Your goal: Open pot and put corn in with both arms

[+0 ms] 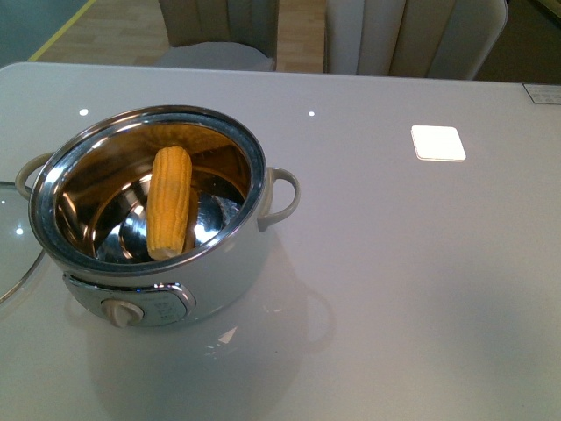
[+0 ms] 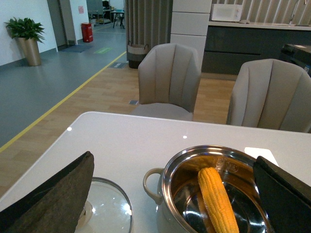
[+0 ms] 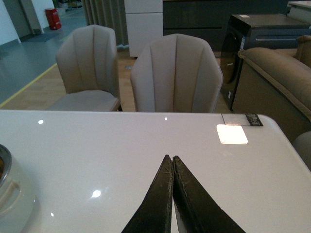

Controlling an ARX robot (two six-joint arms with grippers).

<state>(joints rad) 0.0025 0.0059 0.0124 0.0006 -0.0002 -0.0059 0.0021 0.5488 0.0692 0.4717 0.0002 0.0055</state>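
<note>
Corn (image 1: 170,213) lies inside the open pot (image 1: 230,263) near the tabletop's (image 1: 394,289) left edge. My left gripper (image 2: 172,194): jaws apart, empty. My right gripper (image 3: 173,162): jaws together, empty.

1 pot (image 1: 166,263), 1 corn (image 1: 170,213), 1 lid (image 2: 109,208), 2 chairs (image 3: 175,73).

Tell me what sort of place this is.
Probably an office or showroom lounge with a kitchenette: padded chairs at a white table, a microwave on a counter, a sofa, and a long marked corridor.
</note>
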